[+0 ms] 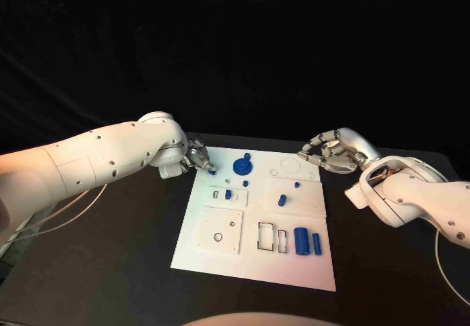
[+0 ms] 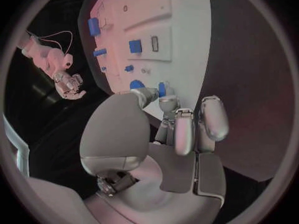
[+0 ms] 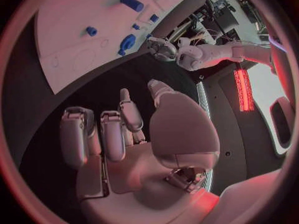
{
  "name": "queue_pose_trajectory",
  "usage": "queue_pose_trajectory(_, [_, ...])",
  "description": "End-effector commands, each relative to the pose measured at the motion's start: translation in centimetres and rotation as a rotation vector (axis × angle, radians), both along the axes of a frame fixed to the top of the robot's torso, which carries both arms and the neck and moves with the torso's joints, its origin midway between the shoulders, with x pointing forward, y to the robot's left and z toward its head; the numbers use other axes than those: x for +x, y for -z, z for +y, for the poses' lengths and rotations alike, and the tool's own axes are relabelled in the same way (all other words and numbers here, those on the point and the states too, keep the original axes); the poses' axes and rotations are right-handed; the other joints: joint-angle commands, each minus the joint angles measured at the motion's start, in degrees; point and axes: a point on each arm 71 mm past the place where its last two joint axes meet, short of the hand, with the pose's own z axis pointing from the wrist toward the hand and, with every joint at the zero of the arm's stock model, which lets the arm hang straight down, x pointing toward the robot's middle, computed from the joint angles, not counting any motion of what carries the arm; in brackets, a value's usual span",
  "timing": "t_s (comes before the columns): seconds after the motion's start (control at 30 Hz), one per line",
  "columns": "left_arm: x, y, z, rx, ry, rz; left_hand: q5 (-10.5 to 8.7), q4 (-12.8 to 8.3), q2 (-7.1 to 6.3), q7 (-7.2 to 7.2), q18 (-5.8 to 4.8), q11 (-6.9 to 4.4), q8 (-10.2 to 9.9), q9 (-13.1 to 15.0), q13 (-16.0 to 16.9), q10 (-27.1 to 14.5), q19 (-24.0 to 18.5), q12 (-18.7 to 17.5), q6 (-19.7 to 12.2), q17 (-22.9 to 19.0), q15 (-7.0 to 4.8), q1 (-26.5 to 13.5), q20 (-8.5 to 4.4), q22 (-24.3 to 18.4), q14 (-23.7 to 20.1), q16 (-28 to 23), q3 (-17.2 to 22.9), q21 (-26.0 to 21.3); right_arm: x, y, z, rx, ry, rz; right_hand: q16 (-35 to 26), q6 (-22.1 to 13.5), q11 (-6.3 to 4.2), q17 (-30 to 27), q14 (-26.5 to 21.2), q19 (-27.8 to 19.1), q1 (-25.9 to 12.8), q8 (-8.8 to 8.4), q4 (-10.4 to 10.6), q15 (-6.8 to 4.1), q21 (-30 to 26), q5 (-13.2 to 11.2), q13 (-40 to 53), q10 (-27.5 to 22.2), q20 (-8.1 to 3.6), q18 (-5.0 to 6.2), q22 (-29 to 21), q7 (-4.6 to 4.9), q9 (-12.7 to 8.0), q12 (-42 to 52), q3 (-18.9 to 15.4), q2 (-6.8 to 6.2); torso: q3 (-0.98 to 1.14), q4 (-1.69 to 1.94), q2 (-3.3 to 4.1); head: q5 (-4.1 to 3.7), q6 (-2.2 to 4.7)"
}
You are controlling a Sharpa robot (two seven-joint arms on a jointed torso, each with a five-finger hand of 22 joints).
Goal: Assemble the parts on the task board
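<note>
Left arm: comes in from the left edge in the head view, forearm angled up and inward toward the far left corner of the board.
Left robot hand (image 1: 199,160): fingers bunched and pointing down; in the left wrist view the fingertips (image 2: 163,91) pinch a small blue part (image 2: 162,88).
Right arm: comes in from the right edge, forearm rising toward the far right side.
Right robot hand (image 1: 331,152): fingers curled inward toward the palm, holding nothing; in the right wrist view the fingers (image 3: 102,134) lie side by side, bent.
</note>
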Motion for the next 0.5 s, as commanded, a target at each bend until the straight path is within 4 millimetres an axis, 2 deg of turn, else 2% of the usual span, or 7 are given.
queue_pose_trajectory(0.03, [-0.7,-0.1,-0.3,-0.093,-0.018,0.024,0.24,-8.3,-0.07,-0.20,0.08,0.00,2.1,4.6,0.0,0.5,0.4,0.4,-0.1,9.3,-0.38,-1.0,-0.08,0.2,4.5,0.2,8.9,0.4,-0.1,0.1,0.1,-0.006,-0.014,0.003,-0.3,-0.3,-0.17,3.9,3.4,1.2,0.5,0.32,-0.2,-0.38,-0.3,0.3,-0.1,-0.3,-0.44,0.84,9.7,0.00,0.1,-0.1,-0.2,0.18,0.05,0.21,-0.18,0.15,-0.16])
queue_pose_trajectory(0.2, [-1.8,-0.4,-0.2,-0.123,-0.013,0.015,0.28,-8.7,-0.34,-0.32,-0.01,-0.10,2.6,4.8,0.4,0.8,0.7,0.8,0.0,9.4,-0.45,-1.8,-0.13,0.6,4.6,0.3,9.8,0.7,-0.1,0.1,0.0,-0.007,-0.013,0.004,-0.3,-0.3,-0.17,3.9,3.4,1.3,0.6,0.33,-0.2,-0.38,-0.3,0.3,0.0,-0.3,-0.45,0.84,9.7,0.00,0.1,-0.1,-0.2,0.19,0.05,0.40,-0.37,0.08,-0.26])
queue_pose_trajectory(0.27, [-2.3,-0.5,-0.3,-0.129,-0.007,0.005,0.34,-9.0,-0.59,-0.40,-0.02,-0.18,2.9,4.9,0.6,1.0,0.7,1.0,0.0,9.4,-0.51,-2.3,-0.19,0.7,4.6,0.3,10.4,0.7,-0.1,0.1,0.0,-0.007,-0.014,0.005,-0.3,-0.3,-0.17,3.9,3.4,1.3,0.6,0.33,-0.2,-0.38,-0.3,0.3,0.0,-0.3,-0.45,0.84,9.7,0.00,0.1,-0.1,-0.2,0.19,0.06,0.41,-0.37,0.30,-0.39])
queue_pose_trajectory(0.37, [-3.0,-0.5,-0.3,-0.129,0.002,-0.020,0.50,-9.9,-1.67,-0.62,-0.13,-0.39,3.9,5.0,0.6,1.3,1.1,1.3,0.2,9.6,-0.68,-3.8,-0.37,1.3,4.6,0.4,13.0,1.0,-0.1,0.1,0.0,-0.007,-0.016,0.005,-0.3,-0.3,-0.17,3.9,3.4,1.3,0.6,0.33,-0.2,-0.38,-0.3,0.3,0.0,-0.3,-0.45,0.84,9.7,0.00,0.1,-0.1,-0.2,0.19,0.08,0.30,-0.33,0.69,-0.73])
queue_pose_trajectory(0.5, [-3.8,-0.5,-0.4,-0.112,0.025,-0.065,0.62,-10.4,-2.24,-0.76,-0.28,-0.53,4.5,5.0,1.1,1.9,1.5,1.8,0.3,9.9,-0.79,-4.6,-0.47,2.1,4.7,0.5,14.2,1.4,-0.1,0.1,0.0,-0.007,-0.016,0.008,-0.3,-0.3,-0.17,3.9,3.4,1.2,0.6,0.34,-0.2,-0.38,-0.3,0.4,-0.1,-0.3,-0.45,0.86,9.6,0.00,0.1,-0.1,-0.2,0.20,0.01,0.45,-0.40,0.60,-0.90])
